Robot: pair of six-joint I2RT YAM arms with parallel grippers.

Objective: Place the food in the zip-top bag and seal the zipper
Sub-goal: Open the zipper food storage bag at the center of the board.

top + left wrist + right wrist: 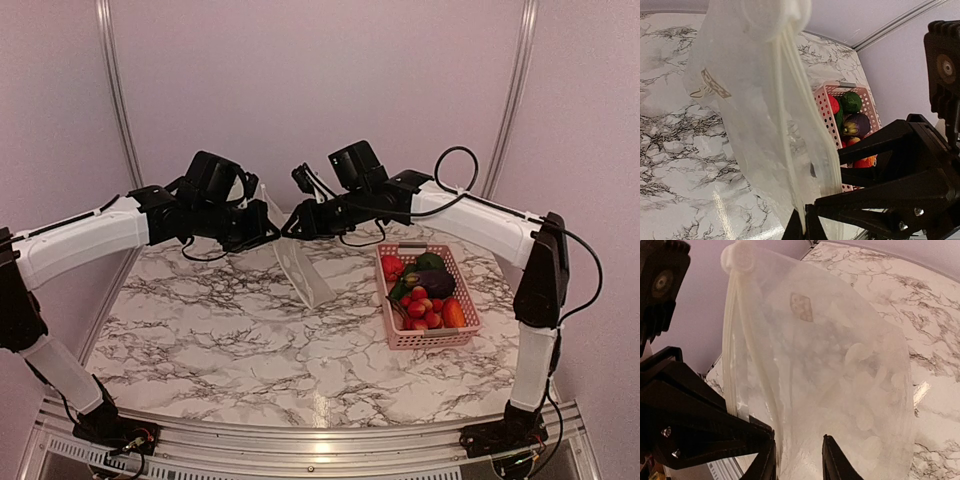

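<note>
Hanging limp over the surface (200, 330), the light, slippery bag (303, 268) is clamped at its mouth edge by the left fingers (791, 232), the right fingers (766, 462) apart astride the film; the stiffer zipper (731, 340) looks the surest hold.

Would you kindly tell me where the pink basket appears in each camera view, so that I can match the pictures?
Top external: the pink basket sits on the table, right of centre.
Left wrist: the basket is right of centre, partly behind the zip-top bag.
Right wrist: not in view.
Shared landmark: the zip-top bag, at the centre of the top view and filling the right wrist view.
</note>
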